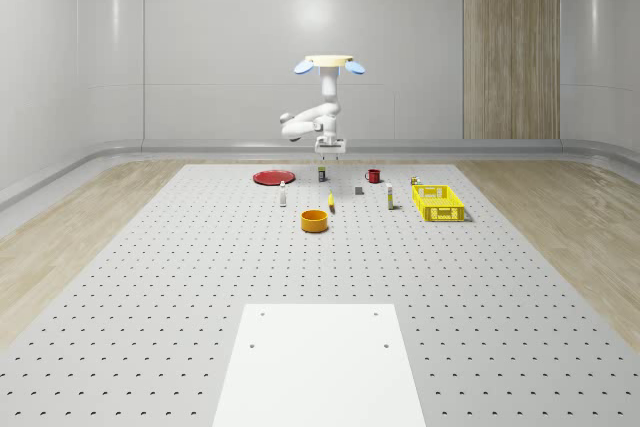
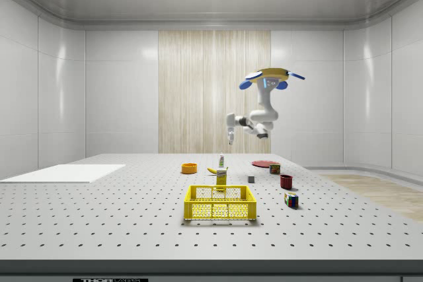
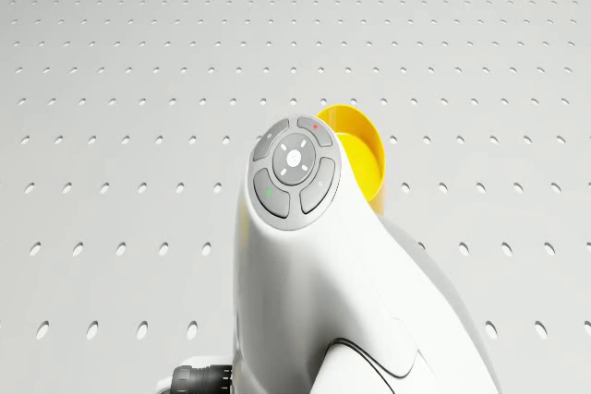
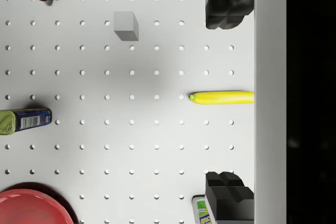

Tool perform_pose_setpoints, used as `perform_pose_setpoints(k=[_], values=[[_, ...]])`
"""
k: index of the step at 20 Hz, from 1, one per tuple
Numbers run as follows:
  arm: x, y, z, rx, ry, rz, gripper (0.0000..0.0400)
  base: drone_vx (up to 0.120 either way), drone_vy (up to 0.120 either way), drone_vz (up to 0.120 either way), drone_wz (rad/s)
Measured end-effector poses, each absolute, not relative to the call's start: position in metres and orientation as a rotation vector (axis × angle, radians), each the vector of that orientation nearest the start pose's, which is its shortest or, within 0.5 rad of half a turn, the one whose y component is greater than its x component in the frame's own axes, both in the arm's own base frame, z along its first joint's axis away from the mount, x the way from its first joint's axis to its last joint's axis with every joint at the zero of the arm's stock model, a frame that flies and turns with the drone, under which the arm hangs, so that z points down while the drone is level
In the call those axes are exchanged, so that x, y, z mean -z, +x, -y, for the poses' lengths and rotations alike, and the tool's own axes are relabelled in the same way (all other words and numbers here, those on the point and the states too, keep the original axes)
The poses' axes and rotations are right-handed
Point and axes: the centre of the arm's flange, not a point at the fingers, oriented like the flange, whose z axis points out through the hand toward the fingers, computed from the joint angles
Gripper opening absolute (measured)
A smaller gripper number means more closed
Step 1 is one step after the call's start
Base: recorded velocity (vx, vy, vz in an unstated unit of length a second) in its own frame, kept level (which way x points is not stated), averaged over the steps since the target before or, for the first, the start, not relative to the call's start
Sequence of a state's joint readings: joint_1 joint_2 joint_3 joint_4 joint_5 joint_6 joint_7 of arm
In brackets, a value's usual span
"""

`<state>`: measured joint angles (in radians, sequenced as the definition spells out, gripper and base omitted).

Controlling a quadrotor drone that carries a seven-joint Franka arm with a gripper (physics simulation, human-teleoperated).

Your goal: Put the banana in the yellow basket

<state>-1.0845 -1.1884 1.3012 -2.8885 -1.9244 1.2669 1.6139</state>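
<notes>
The gripper's body cuts off one end of the banana (image 4: 220,97), which lies below the spread, empty gripper (image 4: 229,98) while the drone (image 1: 329,64) hovers above.

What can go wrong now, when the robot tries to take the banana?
The claw hangs open well above the table while the drone hovers, so a long descent remains and drift could spoil the alignment. The banana lies between the fingers, but near the edge of the wrist view, so the grip may catch only one end. The orange bowl sits close to the banana and might be bumped.
</notes>
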Motion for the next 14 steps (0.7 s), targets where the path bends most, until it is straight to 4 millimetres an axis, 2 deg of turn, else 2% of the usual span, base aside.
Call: perform_pose_setpoints(k=[14], values=[[-0.4907,0.3068,0.0001,-0.785,0.001,0.002,0.0400,0.120,0.000,-0.120,0.000]])
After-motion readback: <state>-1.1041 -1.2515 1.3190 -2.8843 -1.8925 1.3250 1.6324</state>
